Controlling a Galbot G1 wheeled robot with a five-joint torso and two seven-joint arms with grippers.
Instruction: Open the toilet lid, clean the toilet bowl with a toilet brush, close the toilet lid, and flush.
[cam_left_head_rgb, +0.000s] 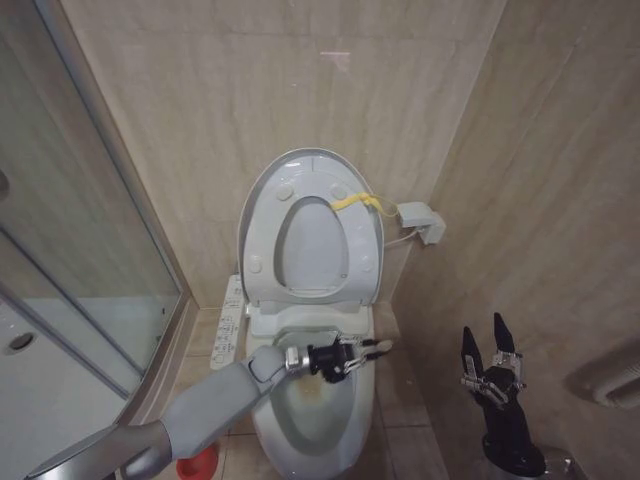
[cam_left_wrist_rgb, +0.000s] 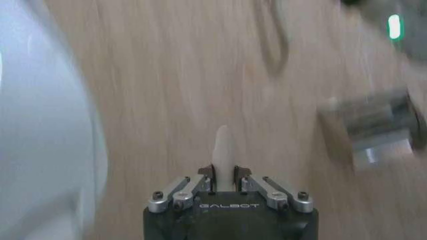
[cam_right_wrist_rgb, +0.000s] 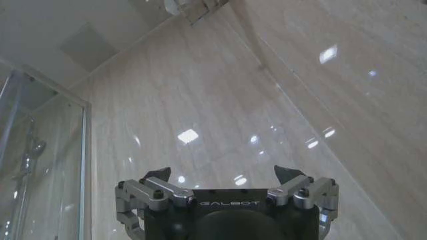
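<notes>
Nearest, at five o'clock in the head view, right gripper (cam_left_head_rgb: 492, 352) parked upright beside the tiled wall, black fingers spread wide, holding nothing. Just past, left gripper (cam_left_head_rgb: 357, 352) stretched over the toilet bowl (cam_left_head_rgb: 310, 420), a glossy white ceramic oval with brownish stains; jaws pinched on the toilet brush (cam_left_wrist_rgb: 223, 147), slim white stick handle poking out toward three o'clock. Farther, at twelve o'clock, toilet lid (cam_left_head_rgb: 262, 195) raised upright against the wall, smooth white plastic oval, yellow strap (cam_left_head_rgb: 352, 201) at its edge.

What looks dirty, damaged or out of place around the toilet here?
Brownish stains mark the inside of the toilet bowl, below the left gripper holding the toilet brush. The toilet lid and seat stand upright; nothing looks spilled or broken.
</notes>
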